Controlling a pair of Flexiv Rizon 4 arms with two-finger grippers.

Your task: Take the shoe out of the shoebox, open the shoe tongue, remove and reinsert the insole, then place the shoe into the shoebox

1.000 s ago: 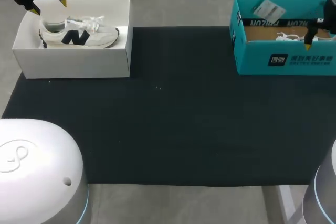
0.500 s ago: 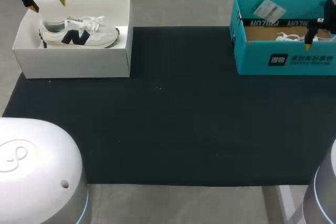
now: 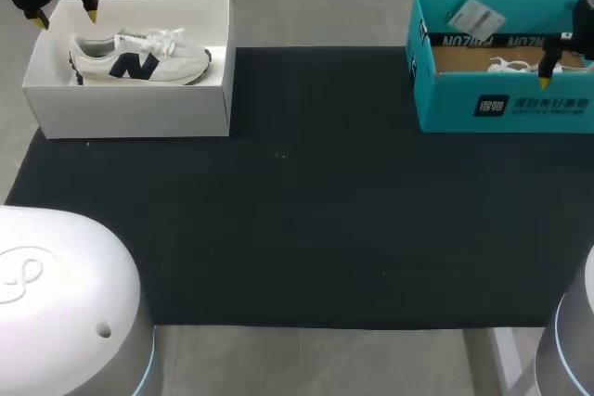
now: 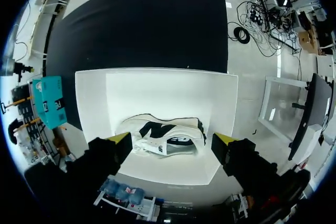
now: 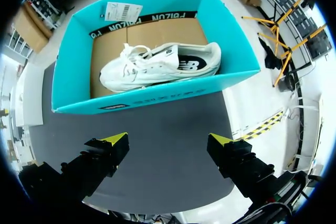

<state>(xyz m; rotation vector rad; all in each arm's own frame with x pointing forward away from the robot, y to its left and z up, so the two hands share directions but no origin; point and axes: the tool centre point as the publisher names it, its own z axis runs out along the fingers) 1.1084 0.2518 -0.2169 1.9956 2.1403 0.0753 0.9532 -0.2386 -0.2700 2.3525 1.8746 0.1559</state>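
Two open shoeboxes at the far corners of a black table mat [image 3: 306, 210], well apart. At far left, white cardboard shoebox [image 3: 130, 108], with white sneaker with dark side logo [image 3: 139, 57] lying on its side inside, walled in all round, toe toward the table's middle. Above that box's far left corner, left gripper [image 3: 63, 18], yellow-tipped fingers spread wide, clamping nothing; from the wrist, sneaker ahead and below, framed between the two tips and clear of both.

At far right, teal cardboard shoebox [image 3: 501, 104], with second white lace-up sneaker [image 5: 157, 66] on its side on the brown floor, and a paper tag [image 3: 473, 18] at the back wall. At the teal box's near side, right gripper [image 5: 168, 140], fingers parted wide and likewise unladen, over the mat just short of the front wall; that wall between fingertips and sneaker.

At the near corners, left white rounded arm housing [image 3: 65, 303] and right pale arm housing [image 3: 571, 350].
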